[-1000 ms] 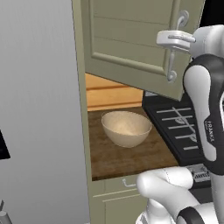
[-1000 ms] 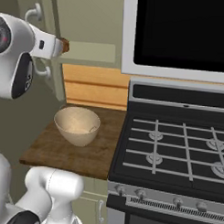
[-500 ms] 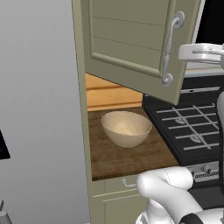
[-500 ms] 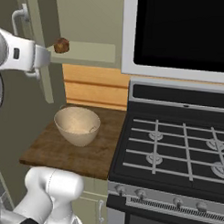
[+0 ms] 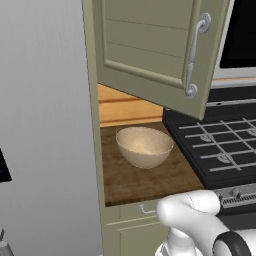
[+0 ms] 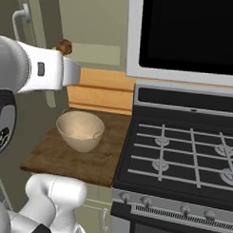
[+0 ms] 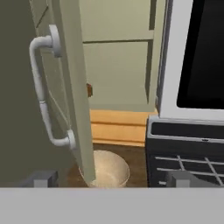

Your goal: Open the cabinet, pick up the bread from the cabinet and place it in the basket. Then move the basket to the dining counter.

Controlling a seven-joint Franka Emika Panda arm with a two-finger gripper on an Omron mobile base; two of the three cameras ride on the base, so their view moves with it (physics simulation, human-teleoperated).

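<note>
The sage-green cabinet door (image 5: 150,45) stands swung open, its curved silver handle (image 5: 195,55) free. On the cabinet shelf sits the bread (image 6: 64,46), small and dark brown; in the hand view the bread (image 7: 89,90) peeks out from behind the door's edge (image 7: 74,87). Below it the beige basket (image 5: 145,145) rests on the short wood worktop (image 5: 150,182). My gripper (image 7: 111,179) is open and holds nothing, a little back from the door, with the handle (image 7: 41,96) to its left. My white arm (image 6: 39,70) crosses the left of the right base view. The dining counter is out of view.
A black gas stove (image 6: 183,154) adjoins the worktop on the right, with a microwave (image 6: 188,30) above it. A grey wall panel (image 5: 45,125) bounds the worktop on the left. A wooden backsplash (image 5: 125,107) runs behind the basket.
The gripper has let go of the cabinet handle and opened. The hand has drawn back from the door and left the left base view. The door stays open.
</note>
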